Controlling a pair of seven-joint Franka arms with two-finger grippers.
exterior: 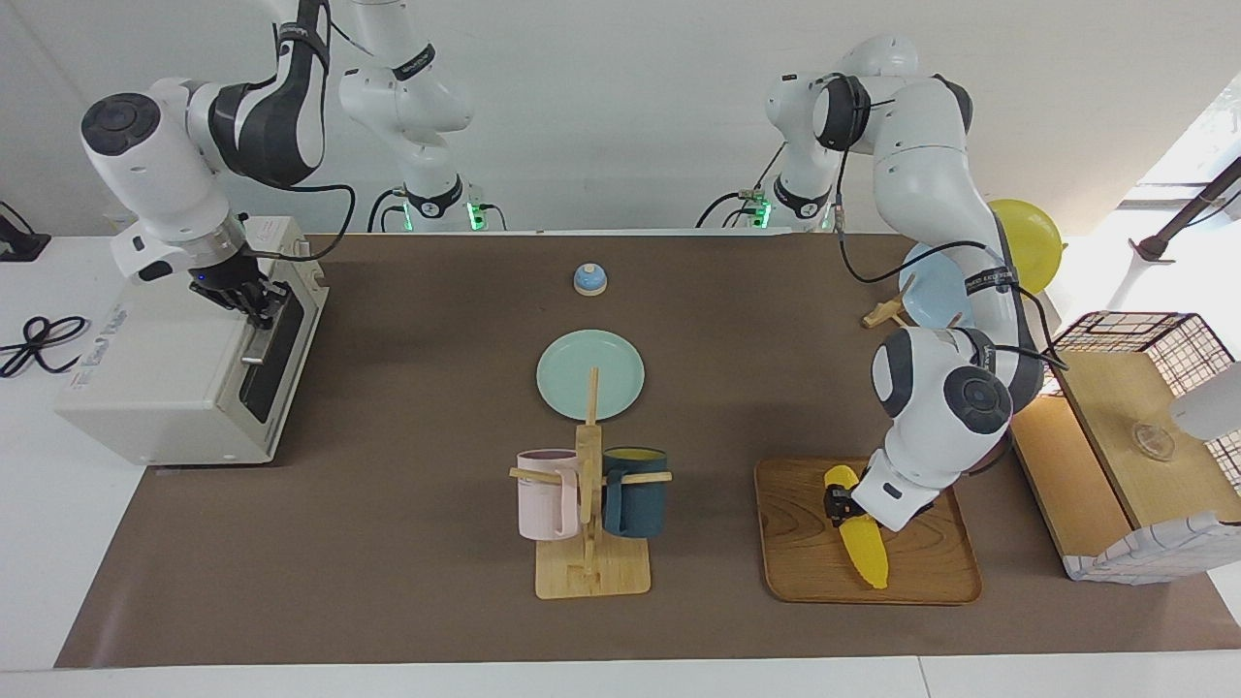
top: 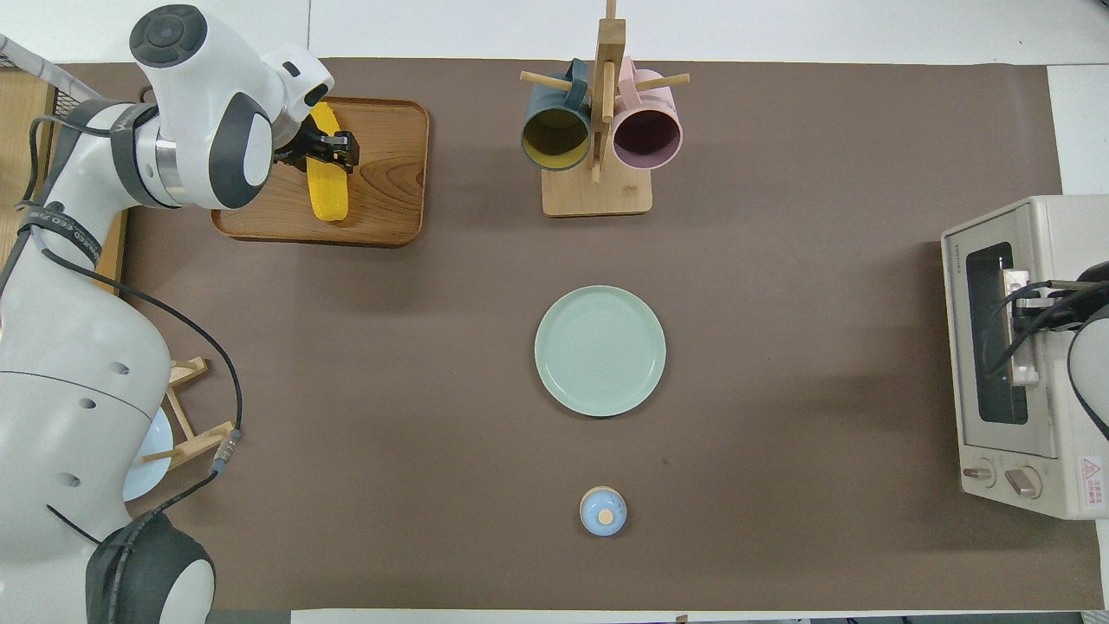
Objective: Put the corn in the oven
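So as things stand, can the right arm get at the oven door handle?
Probably yes: the right gripper is already shut on the handle of the oven, whose door is closed, with nothing in the way.

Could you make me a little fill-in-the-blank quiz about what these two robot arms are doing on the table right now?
1. The left hand is closing on the yellow ____.
2. The corn lies on a wooden ____.
3. The right hand is at the handle of the cream-white ____.
4. The two mugs hang on a wooden ____.

Missing words: corn; tray; oven; rack
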